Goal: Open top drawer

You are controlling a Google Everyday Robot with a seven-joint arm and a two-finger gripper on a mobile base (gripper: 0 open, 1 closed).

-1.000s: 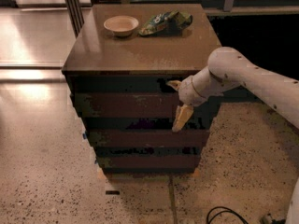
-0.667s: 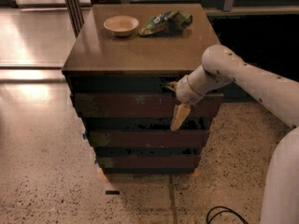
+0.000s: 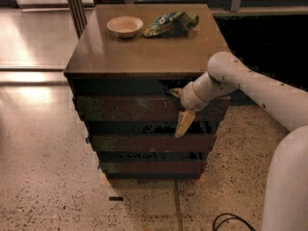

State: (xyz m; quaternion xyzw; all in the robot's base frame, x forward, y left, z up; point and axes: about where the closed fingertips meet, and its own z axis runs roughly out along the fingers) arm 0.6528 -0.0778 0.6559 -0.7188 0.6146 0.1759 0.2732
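Observation:
The top drawer [image 3: 125, 108] is the wide dark reddish-brown front just under the cabinet top, with pale scuffs. My gripper [image 3: 179, 109] is at the right part of that front. Its fingers are spread: the upper one sits in the dark gap above the drawer's top edge, and the pale yellowish lower finger [image 3: 184, 124] hangs down over the drawer's bottom edge. The white arm [image 3: 250, 88] reaches in from the right. I cannot tell whether the drawer stands out from the cabinet.
Two shorter brown drawer fronts [image 3: 151, 142] lie below the top one. A small pale bowl [image 3: 124, 26] and a green crumpled bag [image 3: 171, 23] rest on the cabinet top [image 3: 144, 52]. A black cable [image 3: 231, 221] lies on the speckled floor at bottom right, beside the robot's white body [image 3: 288, 186].
My gripper has shifted slightly left along the top drawer front. More of the robot's white body shows at the right. The drawer front shows no clear movement.

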